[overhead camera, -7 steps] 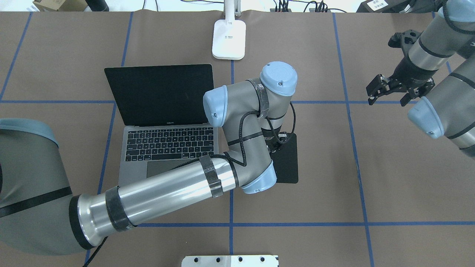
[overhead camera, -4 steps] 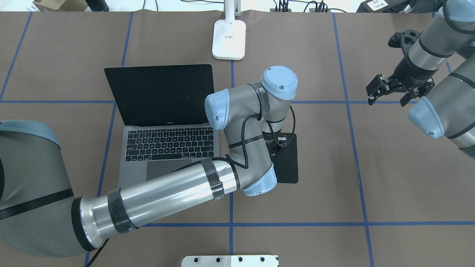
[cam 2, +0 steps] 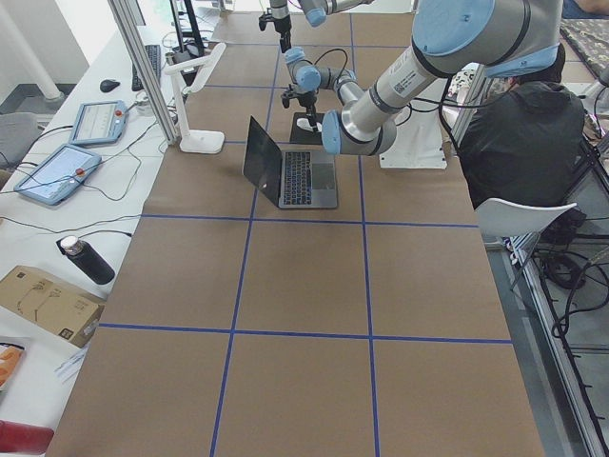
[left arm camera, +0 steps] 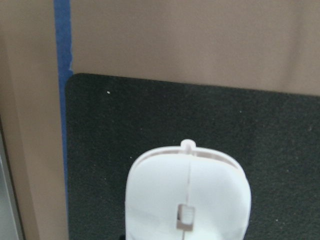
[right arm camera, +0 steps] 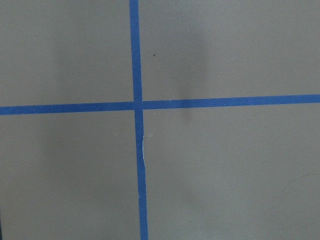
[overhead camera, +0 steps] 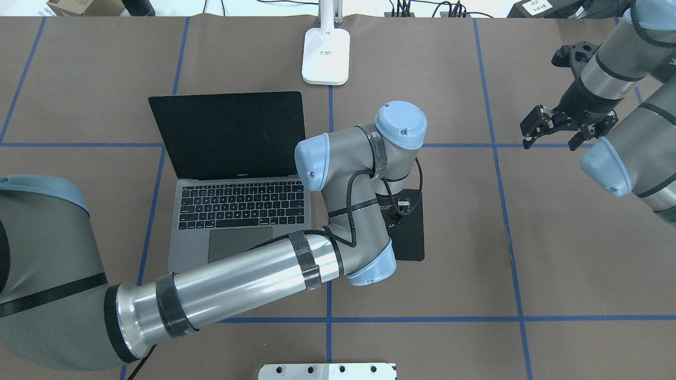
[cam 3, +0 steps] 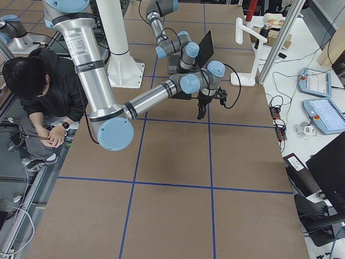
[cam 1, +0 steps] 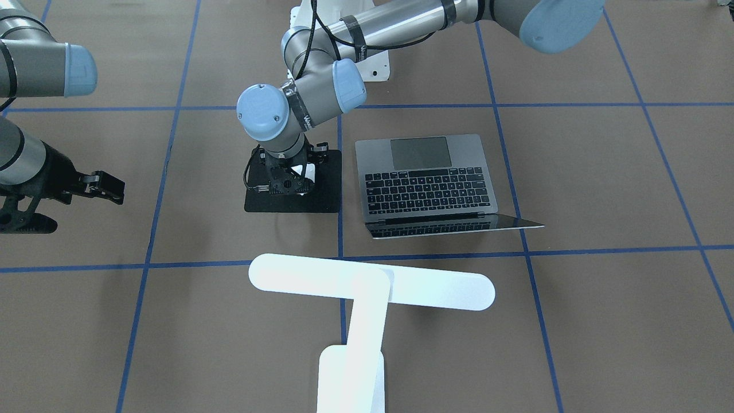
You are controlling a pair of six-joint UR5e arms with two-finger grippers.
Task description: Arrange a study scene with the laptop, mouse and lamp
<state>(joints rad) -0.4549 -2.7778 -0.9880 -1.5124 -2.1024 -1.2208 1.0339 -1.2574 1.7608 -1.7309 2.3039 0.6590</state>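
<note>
Although the left wrist view fills with the white mouse (left arm camera: 187, 200) lying on a black pad (left arm camera: 125, 125), it does not settle the grip. From the front, the left gripper (cam 1: 291, 184) stands upright over that pad with the mouse at its fingers; whether they clamp it cannot be told. The open laptop (cam 1: 427, 180) lies just beside the pad, and the lamp (cam 1: 367, 284) stands nearer the camera. From overhead, the right gripper (overhead camera: 552, 138) hangs spread wide and empty, well apart from the laptop.
</note>
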